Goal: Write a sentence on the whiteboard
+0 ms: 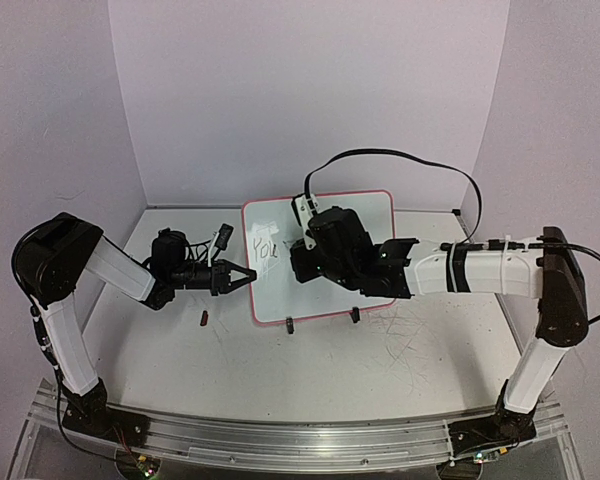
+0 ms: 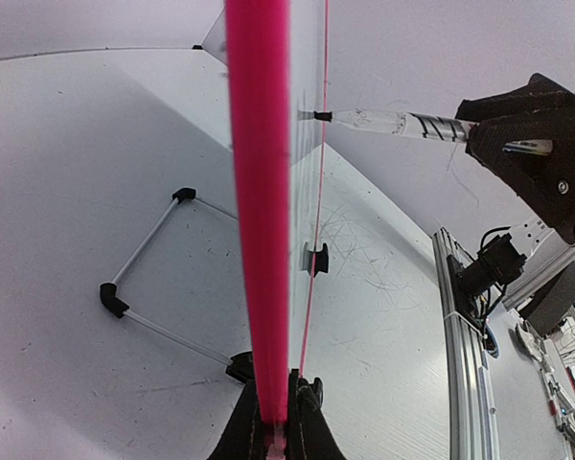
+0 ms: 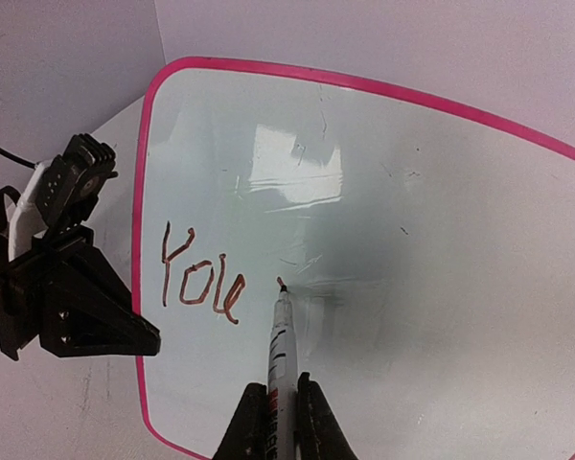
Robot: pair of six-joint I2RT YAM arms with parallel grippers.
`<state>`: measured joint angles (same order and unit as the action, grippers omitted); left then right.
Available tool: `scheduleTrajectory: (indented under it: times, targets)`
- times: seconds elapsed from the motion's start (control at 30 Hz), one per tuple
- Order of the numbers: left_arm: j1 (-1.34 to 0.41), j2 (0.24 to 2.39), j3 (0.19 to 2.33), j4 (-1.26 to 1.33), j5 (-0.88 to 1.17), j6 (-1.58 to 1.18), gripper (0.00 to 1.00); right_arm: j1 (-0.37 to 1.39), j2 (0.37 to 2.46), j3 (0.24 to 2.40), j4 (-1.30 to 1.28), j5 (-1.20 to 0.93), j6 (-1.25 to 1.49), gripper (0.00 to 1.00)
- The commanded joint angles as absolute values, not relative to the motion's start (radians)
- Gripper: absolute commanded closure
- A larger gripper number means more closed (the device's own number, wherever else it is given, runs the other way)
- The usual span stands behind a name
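Observation:
The whiteboard (image 1: 370, 215), white with a pink rim, stands tilted on the table. My left gripper (image 1: 248, 277) is shut on its left edge; in the left wrist view the pink rim (image 2: 259, 192) runs straight up from the gripper (image 2: 278, 422). My right gripper (image 3: 280, 402) is shut on a white marker (image 3: 280, 355). Its tip touches the whiteboard (image 3: 412, 192) just right of the writing. The sentence (image 3: 201, 278) reads "You" in red-brown strokes at the board's left, with a tiny mark at the tip. From the top, the right gripper (image 1: 298, 258) covers the board's middle.
A small red-brown cap (image 1: 204, 319) lies on the table in front of the left gripper. Two black clip feet (image 1: 290, 324) hold the board's lower edge, and a wire stand (image 2: 144, 249) props it behind. A black cable (image 1: 400, 155) arcs above the right arm. White walls enclose the table.

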<state>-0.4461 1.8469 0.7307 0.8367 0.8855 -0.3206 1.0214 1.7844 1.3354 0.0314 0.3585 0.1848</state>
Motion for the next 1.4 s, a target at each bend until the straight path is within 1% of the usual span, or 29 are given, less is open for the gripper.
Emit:
scheduleTrajectory:
  times: [0.0,0.73,1.37]
  targets:
    - [-0.449,1.831,0.742,0.801,0.816,-0.275,1.0,1.021,1.786,1.358,0.013,0.389,0.205,1.0]
    - [-0.449,1.825,0.742,0.796,0.818,-0.272,1.0,1.031,1.774,1.312,0.0,0.351,0.251,1.0]
    - [-0.449,1.826,0.744,0.793,0.818,-0.271,1.0,1.034,1.796,1.344,-0.021,0.338,0.245,1.0]
